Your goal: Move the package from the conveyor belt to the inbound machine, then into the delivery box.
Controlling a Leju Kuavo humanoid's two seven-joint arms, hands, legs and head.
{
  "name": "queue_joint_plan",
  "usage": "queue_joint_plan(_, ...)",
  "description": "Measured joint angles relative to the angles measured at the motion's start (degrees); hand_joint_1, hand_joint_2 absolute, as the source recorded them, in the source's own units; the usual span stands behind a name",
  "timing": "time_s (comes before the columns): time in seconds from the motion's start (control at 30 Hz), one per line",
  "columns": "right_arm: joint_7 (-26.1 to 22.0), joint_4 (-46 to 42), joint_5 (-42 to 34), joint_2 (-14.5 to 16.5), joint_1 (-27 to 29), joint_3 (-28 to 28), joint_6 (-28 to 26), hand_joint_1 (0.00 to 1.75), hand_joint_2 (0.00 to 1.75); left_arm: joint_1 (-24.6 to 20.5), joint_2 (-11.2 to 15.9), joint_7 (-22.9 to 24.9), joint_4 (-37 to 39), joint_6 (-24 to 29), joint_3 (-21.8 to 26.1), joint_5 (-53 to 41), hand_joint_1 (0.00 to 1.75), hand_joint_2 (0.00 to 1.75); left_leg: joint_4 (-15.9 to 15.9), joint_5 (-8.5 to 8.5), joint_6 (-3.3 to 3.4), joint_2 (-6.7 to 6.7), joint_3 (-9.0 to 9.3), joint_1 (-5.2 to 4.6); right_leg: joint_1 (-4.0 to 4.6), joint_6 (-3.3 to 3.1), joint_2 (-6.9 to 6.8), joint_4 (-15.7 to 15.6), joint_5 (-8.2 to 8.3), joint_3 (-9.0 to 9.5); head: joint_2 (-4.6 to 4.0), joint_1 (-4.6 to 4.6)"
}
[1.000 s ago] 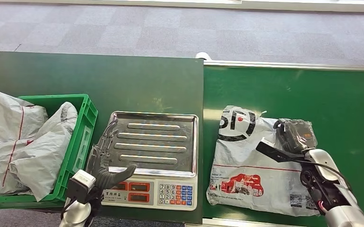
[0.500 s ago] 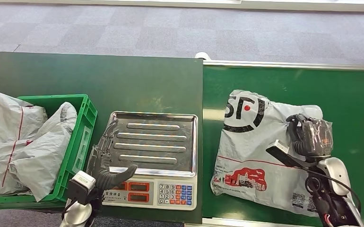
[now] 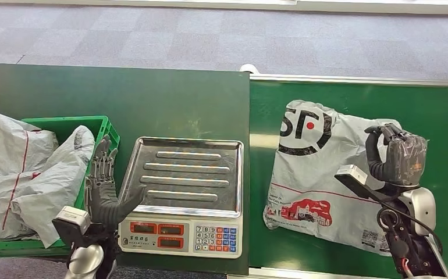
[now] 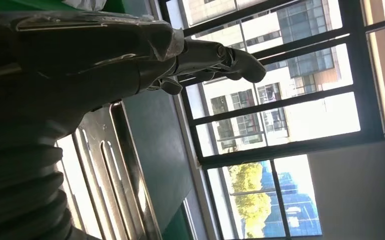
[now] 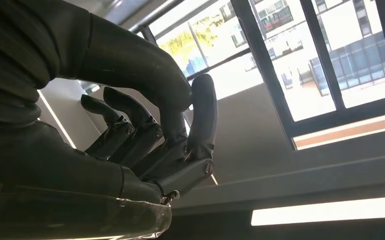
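From the head view, the right hand (image 3: 397,156) is raised at the far right edge of the package (image 3: 326,174), its wrist pointing back toward the robot. Its dark fingers (image 3: 384,132) curl inward with the thumb bent opposite them; nothing sits between them, and the hand appears lifted off the bag's surface rather than clasping it. The grey package, printed with a black and red logo at its far end and a red picture at its near end, lies flat on the green conveyor belt (image 3: 443,116), spreading away from that hand toward the robot's left. Just beyond the package's left edge stands the inbound machine (image 3: 184,195), a scale with a ribbed steel tray and a keypad front. The left hand (image 3: 106,195) stands upright against the scale's left side, fingers straight and slightly fanned, thumb angled toward the tray, holding nothing. Directly on the other side of this hand is the green delivery box (image 3: 96,174), in which grey bags (image 3: 29,174) are piled.

In the left wrist view, the left hand's extended fingers (image 4: 220,57) reach out above the steel tray (image 4: 108,170), apart and unloaded, with tall windows (image 4: 280,110) beyond them.

In the right wrist view, the right hand's fingers (image 5: 145,130) are bent in toward the thumb (image 5: 203,120), closing on nothing, against a window and ceiling light (image 5: 325,215).
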Motion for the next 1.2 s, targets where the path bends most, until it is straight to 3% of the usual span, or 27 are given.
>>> queue_joint_plan(0.23, 2.4, -5.4, 6.1, -1.2, -5.0, 0.5, -0.3, 1.75, 1.75, 0.3, -0.1, 0.0, -4.7, 2.9, 0.1, 1.6, 0.00, 1.75, 0.0, 0.01, 0.01, 0.01, 0.01, -0.02, -0.02, 0.01, 0.01, 0.0, 0.01, 0.00, 0.00, 0.01)
queue_joint_plan(0.6, 3.2, -6.5, 7.2, -1.8, -14.7, 2.2, 0.7, 1.75, 1.75, 0.0, -0.7, 0.0, -6.8, 6.7, 0.2, 2.9, 0.00, 1.75, 0.0, 0.02, 0.00, 0.05, 0.02, -0.02, -0.02, 0.01, 0.05, 0.0, 0.02, 0.00, 0.00, 0.00)
queue_joint_plan(0.67, 3.9, -5.8, 6.5, -1.7, -18.4, 3.2, 2.9, 1.75, 1.75, -0.4, -0.8, 0.0, -6.8, 7.4, 0.2, 3.3, 0.00, 1.75, 0.0, 0.03, 0.00, 0.04, 0.03, -0.02, -0.02, 0.01, 0.04, 0.0, 0.02, 0.02, 0.00, 0.01)
queue_joint_plan(0.77, 6.7, -4.0, 4.7, -1.1, -23.7, 5.3, 10.9, 1.75, 1.75, -1.0, -0.9, 0.0, -6.8, 7.5, 0.2, 3.4, 0.00, 1.75, 0.0, 0.04, 0.00, 0.07, 0.08, -0.02, -0.01, 0.00, 0.07, 0.0, 0.04, 0.04, 0.00, 0.01)
queue_joint_plan(0.8, 7.5, -3.4, 4.4, -0.8, -25.0, 6.0, 12.9, 1.67, 1.75, -1.1, -0.9, 0.0, -6.8, 7.5, 0.2, 3.4, 0.00, 1.75, 0.0, 0.05, 0.01, 0.06, 0.09, -0.01, -0.01, 0.01, 0.06, 0.0, 0.04, 0.04, 0.00, 0.00)
queue_joint_plan(0.83, 7.9, -3.0, 4.2, -0.6, -25.9, 6.5, 14.1, 1.47, 1.75, -1.2, -0.9, 0.0, -6.8, 7.5, 0.2, 3.4, 0.00, 1.75, 0.0, 0.06, 0.02, 0.04, 0.08, -0.01, -0.01, 0.01, 0.03, 0.0, 0.04, 0.04, 0.00, 0.01)
queue_joint_plan(0.9, 8.4, -2.1, 4.0, -0.1, -27.2, 7.4, 15.2, 0.59, 1.75, -1.3, -0.9, 0.0, -6.8, 7.5, 0.1, 3.4, 0.00, 1.75, 0.0, 0.07, 0.04, 0.00, 0.05, -0.01, -0.01, 0.01, -0.01, 0.0, 0.04, 0.04, 0.00, 0.01)
queue_joint_plan(0.93, 9.1, -1.6, 4.0, 0.0, -27.7, 7.7, 16.2, 0.23, 1.75, -1.3, -0.9, 0.0, -6.8, 7.5, 0.1, 3.4, 0.00, 1.75, 0.0, 0.07, 0.04, 0.00, 0.04, -0.01, -0.01, 0.01, -0.01, 0.0, 0.04, 0.04, 0.00, 0.01)
queue_joint_plan(0.97, 10.1, -0.8, 4.0, 0.1, -28.0, 8.2, 17.6, 0.00, 1.75, -1.3, -0.9, 0.0, -6.8, 7.3, 0.1, 3.5, 0.00, 1.75, 0.0, 0.07, 0.04, 0.01, 0.04, -0.01, -0.01, 0.01, 0.00, 0.0, 0.04, 0.03, 0.00, 0.00)
queue_joint_plan(1.1, 14.0, 5.1, 3.8, -0.4, -28.0, 10.0, 23.4, 0.00, 1.75, -1.2, -0.9, 0.0, -6.6, 5.6, 0.1, 3.6, 0.00, 1.75, 0.0, 0.07, 0.04, -0.03, 0.03, -0.02, -0.02, 0.02, -0.03, 0.0, 0.03, 0.02, 0.00, 0.02)
queue_joint_plan(1.2, 13.3, 11.5, 0.9, -1.7, -26.6, 10.7, 25.2, 0.00, 1.75, -1.2, -0.9, 0.0, -6.2, 4.0, 0.1, 3.6, 0.00, 1.75, 0.0, 0.07, 0.04, -0.17, 0.03, -0.02, -0.02, 0.02, -0.10, 0.0, 0.03, 0.05, 0.00, 0.02)
